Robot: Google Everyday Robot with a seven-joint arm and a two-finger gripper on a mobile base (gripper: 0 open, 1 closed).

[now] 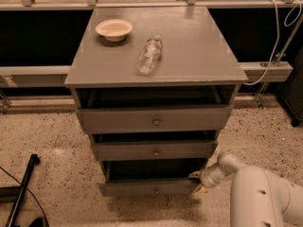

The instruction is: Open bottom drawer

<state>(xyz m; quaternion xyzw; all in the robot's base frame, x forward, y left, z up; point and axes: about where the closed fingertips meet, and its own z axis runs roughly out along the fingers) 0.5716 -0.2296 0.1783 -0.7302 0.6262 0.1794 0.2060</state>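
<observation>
The grey cabinet (pixel 156 63) has three drawers, each with a small brass knob. The bottom drawer (pixel 147 188) has the slimmest front and stands pulled out a little; its knob (pixel 156 190) is at the centre. My gripper (pixel 196 182) is at the right end of that drawer front, on the end of my white arm (pixel 251 188) that comes in from the lower right. It touches or nearly touches the drawer's right corner. The top drawer (pixel 154 119) and middle drawer (pixel 154 150) also stand slightly out.
A beige bowl (pixel 114 29) and a clear plastic bottle (pixel 150 55) lying on its side are on the cabinet top. A black pole (pixel 21 188) lies on the speckled floor at the lower left. A rail with cables (pixel 279 41) runs behind at the right.
</observation>
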